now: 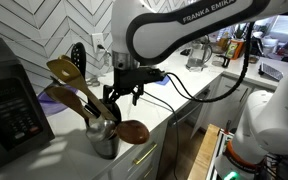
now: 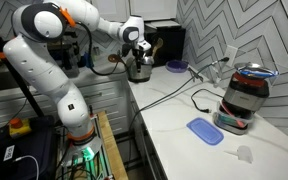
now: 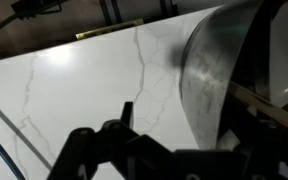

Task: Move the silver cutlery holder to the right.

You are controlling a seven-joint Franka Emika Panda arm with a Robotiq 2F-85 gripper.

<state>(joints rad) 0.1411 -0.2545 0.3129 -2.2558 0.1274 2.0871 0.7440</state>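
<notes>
Shiny silver cutlery holder [image 1: 104, 141], rounded wooden spoons [image 1: 62, 70], veined marble counter [image 3: 74, 90]

The white marble countertop [image 1: 179, 105] runs along a wall of pale herringbone tile [image 1: 44, 30]. Up close in the wrist view, thin grey veins cross the stone [image 3: 74, 90]. A tall black appliance [image 1: 9, 105] stands at one end against the wall, and it shows in both exterior views. A black cable [image 1: 184, 88] trails across the counter. Below the edge there is a drawer front with a gold handle [image 1: 139, 158].

In an exterior view, a purple bowl [image 2: 175, 66] sits near the black appliance. Well apart from it stands 1 round cooker with a red band and a shiny lid [image 2: 245, 98]. A flat blue lid [image 2: 205, 130] lies just beside the cooker on the bare stone.
</notes>
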